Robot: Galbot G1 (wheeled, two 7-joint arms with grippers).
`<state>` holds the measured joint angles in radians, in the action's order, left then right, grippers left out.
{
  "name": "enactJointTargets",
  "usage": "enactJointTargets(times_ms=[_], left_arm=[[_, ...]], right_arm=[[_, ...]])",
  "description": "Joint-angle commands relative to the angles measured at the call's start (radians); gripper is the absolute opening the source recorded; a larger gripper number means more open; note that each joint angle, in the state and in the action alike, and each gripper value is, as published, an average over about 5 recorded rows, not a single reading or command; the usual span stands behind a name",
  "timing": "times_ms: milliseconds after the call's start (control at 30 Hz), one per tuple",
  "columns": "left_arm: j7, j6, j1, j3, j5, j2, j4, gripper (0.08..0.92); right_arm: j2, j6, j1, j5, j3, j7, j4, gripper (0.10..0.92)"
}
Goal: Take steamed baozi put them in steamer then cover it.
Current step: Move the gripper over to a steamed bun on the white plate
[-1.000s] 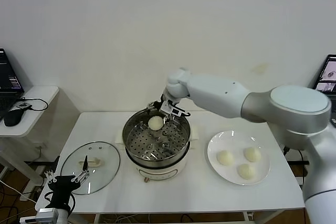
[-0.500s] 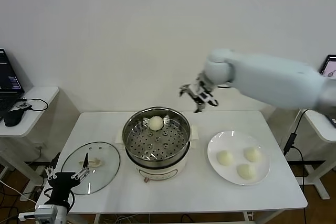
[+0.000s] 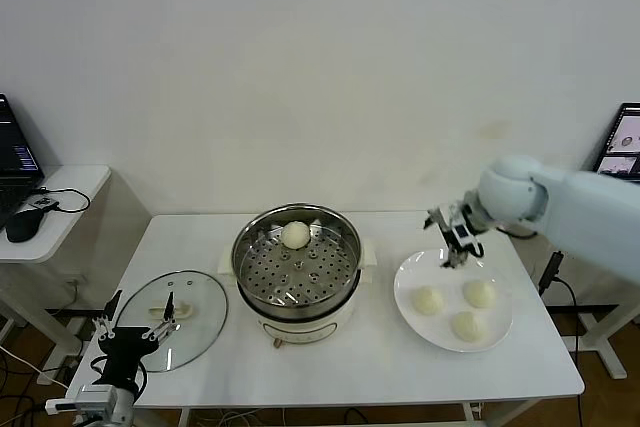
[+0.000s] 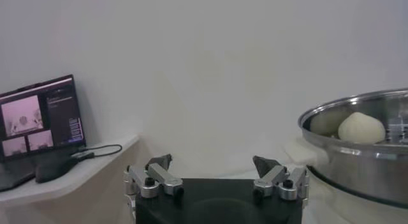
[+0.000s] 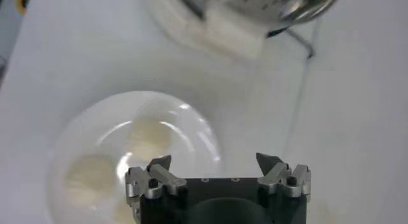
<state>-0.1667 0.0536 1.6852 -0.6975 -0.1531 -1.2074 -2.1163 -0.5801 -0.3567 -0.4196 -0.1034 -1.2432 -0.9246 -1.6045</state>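
Observation:
One cream-white baozi (image 3: 296,235) lies at the back of the steel steamer (image 3: 250,277) on its perforated tray; it also shows over the steamer (image 4: 376,168) rim as a baozi (image 4: 361,127) in the left wrist view. Three baozi (image 3: 428,299) (image 3: 480,293) (image 3: 466,325) lie on the white plate (image 3: 452,269). My right gripper (image 3: 455,232) (image 5: 213,161) hangs open and empty above the plate's far left rim. The glass cover (image 3: 195,332) lies flat on the table left of the steamer. My left gripper (image 3: 135,332) (image 4: 212,163) waits open at the cover's near edge.
A side table with a laptop (image 3: 15,152) and mouse stands at the far left; that screen (image 4: 38,113) shows in the left wrist view. A monitor (image 3: 625,142) is at the far right. The white plate (image 5: 191,142) with baozi (image 5: 148,133) lies below the right gripper, the steamer base (image 5: 217,27) beyond.
My right arm has swung from the steamer's back rim, up and to the right, down to the plate's far rim, gripper empty. The baozi stays in the steamer. The left arm hardly moved.

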Motion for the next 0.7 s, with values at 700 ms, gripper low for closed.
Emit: enactJointTargets(times_ms=[700], left_arm=[[0.0,-0.004,0.002,-0.021,-0.004,0.006,0.02,0.823]], right_arm=[[-0.143,-0.032,0.361,0.124,0.205,0.018,0.227,0.823]])
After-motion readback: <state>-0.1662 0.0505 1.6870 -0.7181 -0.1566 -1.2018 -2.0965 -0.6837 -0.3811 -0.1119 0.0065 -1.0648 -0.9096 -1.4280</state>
